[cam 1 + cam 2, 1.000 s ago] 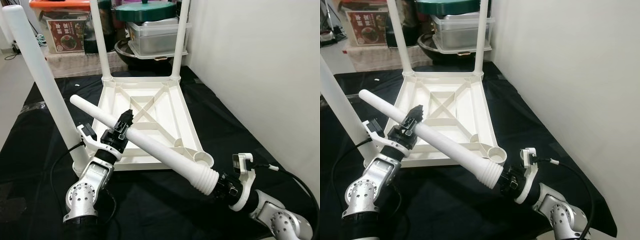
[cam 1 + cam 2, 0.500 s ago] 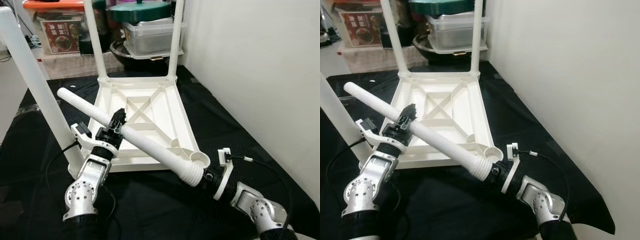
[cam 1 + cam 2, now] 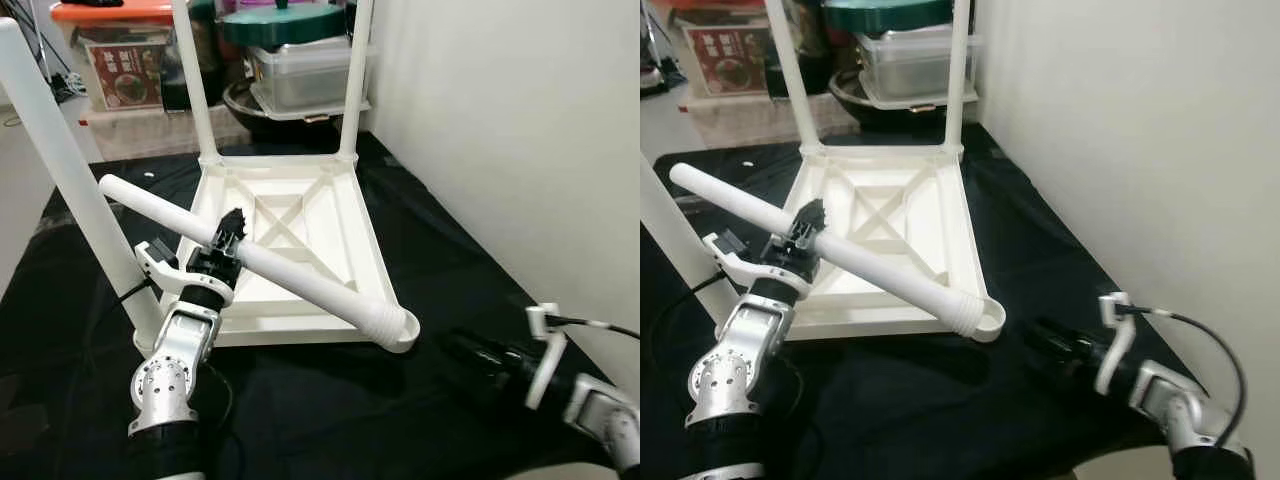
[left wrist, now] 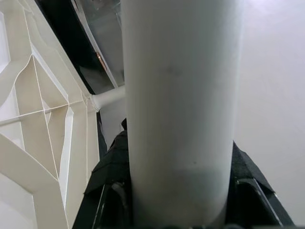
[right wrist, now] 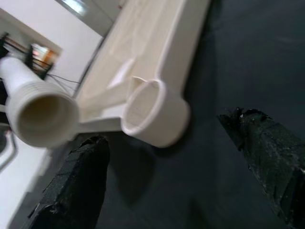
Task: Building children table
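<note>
Children's table (image 3: 300, 225) lies upside down on a black cloth (image 3: 440, 260), three white legs already standing up from its corners. The left gripper (image 3: 222, 242) is clamped around a loose fourth leg (image 3: 290, 280), whose ribbed end is held in the air near the empty corner socket (image 5: 152, 112) at 5 o'clock of the tabletop. The right gripper (image 5: 176, 186) hangs just beside that socket, fingers spread wide and holding nothing.

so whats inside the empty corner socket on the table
Nothing is seated in the socket: the right wrist view shows a hollow ring. Its bottom is in shadow. The loose leg, held by the left gripper, has its ribbed end beside the socket, not in it.
</note>
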You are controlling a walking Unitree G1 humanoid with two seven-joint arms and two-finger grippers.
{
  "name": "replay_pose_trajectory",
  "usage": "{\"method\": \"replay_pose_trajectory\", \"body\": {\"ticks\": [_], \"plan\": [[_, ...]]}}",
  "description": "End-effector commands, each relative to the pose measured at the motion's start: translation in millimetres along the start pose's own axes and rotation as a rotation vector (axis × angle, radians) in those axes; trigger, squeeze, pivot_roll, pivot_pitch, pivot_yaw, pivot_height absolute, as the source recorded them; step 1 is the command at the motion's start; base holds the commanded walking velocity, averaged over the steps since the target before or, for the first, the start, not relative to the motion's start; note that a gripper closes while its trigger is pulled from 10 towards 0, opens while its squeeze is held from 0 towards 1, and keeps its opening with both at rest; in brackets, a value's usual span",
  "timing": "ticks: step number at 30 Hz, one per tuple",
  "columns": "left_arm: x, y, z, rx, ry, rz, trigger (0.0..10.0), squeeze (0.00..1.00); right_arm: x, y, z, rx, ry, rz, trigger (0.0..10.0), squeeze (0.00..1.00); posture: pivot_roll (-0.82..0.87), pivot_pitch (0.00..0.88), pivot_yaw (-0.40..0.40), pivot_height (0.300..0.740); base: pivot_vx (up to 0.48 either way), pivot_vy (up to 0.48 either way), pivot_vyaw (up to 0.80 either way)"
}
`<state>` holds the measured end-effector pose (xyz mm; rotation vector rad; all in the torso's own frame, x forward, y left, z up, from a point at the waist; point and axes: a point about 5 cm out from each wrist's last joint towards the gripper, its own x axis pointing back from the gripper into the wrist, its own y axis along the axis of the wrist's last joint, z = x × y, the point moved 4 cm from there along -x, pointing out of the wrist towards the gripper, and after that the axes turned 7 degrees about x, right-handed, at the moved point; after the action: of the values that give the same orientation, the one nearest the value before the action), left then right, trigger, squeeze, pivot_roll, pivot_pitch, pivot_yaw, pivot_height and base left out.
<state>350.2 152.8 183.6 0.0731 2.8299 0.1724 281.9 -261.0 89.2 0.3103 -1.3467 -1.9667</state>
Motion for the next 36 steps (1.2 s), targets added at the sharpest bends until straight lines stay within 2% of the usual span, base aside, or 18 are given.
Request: {"method": "replay_pose_trajectory", "body": {"ticks": [1, 4, 7, 8, 9, 10, 11, 12, 14, 15, 16, 23, 25, 29, 30, 31, 32, 36], "plan": [[5.2, -6, 7.5, 0.081, 0.026, -0.041, 0.0, 0.00, 8.4, 1, -5.9, 0.028, -0.019, 0.015, 10.0, 1.00, -0.02, 0.000, -0.017, 0.740, 0.000, 0.000, 0.00], [4.1, -7, 7.5, 0.083, 0.026, -0.041, 0.0, 0.00, 25.4, 22, -20.1, 0.088, -0.090, 0.001, 10.0, 1.00, -0.04, 0.000, -0.009, 0.740, 0.000, 0.000, 0.00], [3.4, -9, 7.7, 0.079, 0.027, -0.034, 0.0, 0.00, 22.5, 70, -22.3, 0.211, -0.145, -0.111, 10.0, 1.00, -0.04, 0.000, -0.002, 0.740, 0.000, 0.000, 0.00], [3.4, -9, 7.7, 0.079, 0.027, -0.034, 0.0, 0.00, 22.5, 70, -22.3, 0.211, -0.145, -0.111, 10.0, 1.00, -0.04, 0.000, -0.002, 0.740, 0.000, 0.000, 0.00], [3.0, -10, 6.6, 0.065, 0.023, -0.023, 0.0, 0.00, 14.9, 97, -17.4, 0.271, -0.154, -0.181, 10.0, 0.81, -0.04, 0.000, 0.001, 0.740, 0.000, 0.000, 0.00], [2.6, -12, 5.2, 0.048, 0.017, -0.011, 0.0, 0.00, 7.5, 119, -15.0, 0.324, -0.190, -0.231, 10.0, 0.81, -0.04, 0.000, 0.001, 0.740, 0.000, 0.000, 0.00], [2.1, -15, 2.7, 0.024, 0.006, 0.005, 0.0, 0.00, -1.8, 146, -9.8, 0.396, -0.228, -0.301, 10.0, 0.00, -0.03, 0.000, 0.002, 0.740, 0.000, 0.000, 0.00], [2.1, -15, 2.7, 0.024, 0.006, 0.005, 0.0, 0.00, -1.8, 146, -9.8, 0.396, -0.228, -0.301, 10.0, 0.00, -0.03, 0.000, 0.002, 0.740, 0.000, 0.000, 0.00], [1.2, -18, -1.0, -0.007, -0.007, 0.022, 0.0, 0.00, -15.2, 186, 1.6, 0.466, -0.263, -0.382, 10.0, 0.00, -0.02, 0.000, -0.001, 0.740, 0.000, 0.000, 0.00], [1.2, -18, -1.0, -0.007, -0.007, 0.022, 0.0, 0.00, -15.2, 186, 1.6, 0.466, -0.263, -0.382, 10.0, 0.00, -0.02, 0.000, -0.001, 0.740, 0.000, 0.000, 0.00], [1.0, -18, -2.3, -0.021, -0.011, 0.025, 0.0, 0.00, -23.7, 203, 15.2, 0.502, -0.215, -0.408, 10.0, 0.00, -0.02, 0.000, -0.005, 0.740, 0.000, 0.000, 0.00], [1.9, -17, -3.0, -0.038, -0.013, 0.023, 0.0, 0.00, -64.2, 227, 63.6, 0.525, 0.002, -0.374, 10.0, 0.00, -0.01, 0.000, -0.015, 0.740, 0.000, 0.000, 0.00], [2.9, -20, -2.4, -0.048, -0.011, 0.025, 0.0, 0.00, -104.2, 201, 105.5, 0.454, 0.200, -0.215, 10.0, 0.00, 0.00, 0.000, -0.023, 0.740, 0.000, 0.000, 0.00], [3.2, -22, -2.6, -0.052, -0.011, 0.027, 0.0, 0.00, -115.3, 187, 119.7, 0.437, 0.259, -0.154, 10.0, 0.00, 0.00, 0.000, -0.024, 0.740, 0.000, 0.000, 0.00], [3.3, -24, -3.7, -0.057, -0.014, 0.030, 0.0, 0.00, -128.4, 164, 138.7, 0.426, 0.344, -0.060, 10.0, 0.00, 0.01, 0.000, -0.032, 0.740, 0.000, 0.000, 0.00], [3.3, -24, -3.7, -0.057, -0.014, 0.030, 0.0, 0.00, -128.4, 164, 138.7, 0.426, 0.344, -0.060, 10.0, 0.00, 0.01, 0.000, -0.032, 0.740, 0.000, 0.000, 0.00], [3.2, -24, -5.3, -0.065, -0.018, 0.033, 0.0, 0.00, -137.6, 140, 155.3, 0.420, 0.426, 0.029, 10.0, 0.00, 0.01, 0.000, -0.037, 0.740, 0.000, 0.000, 0.00], [3.3, -24, -6.4, -0.072, -0.021, 0.034, 0.0, 0.00, -143.2, 123, 166.3, 0.415, 0.484, 0.094, 10.0, 0.00, 0.01, 0.000, -0.039, 0.740, 0.000, 0.000, 0.00]]}}
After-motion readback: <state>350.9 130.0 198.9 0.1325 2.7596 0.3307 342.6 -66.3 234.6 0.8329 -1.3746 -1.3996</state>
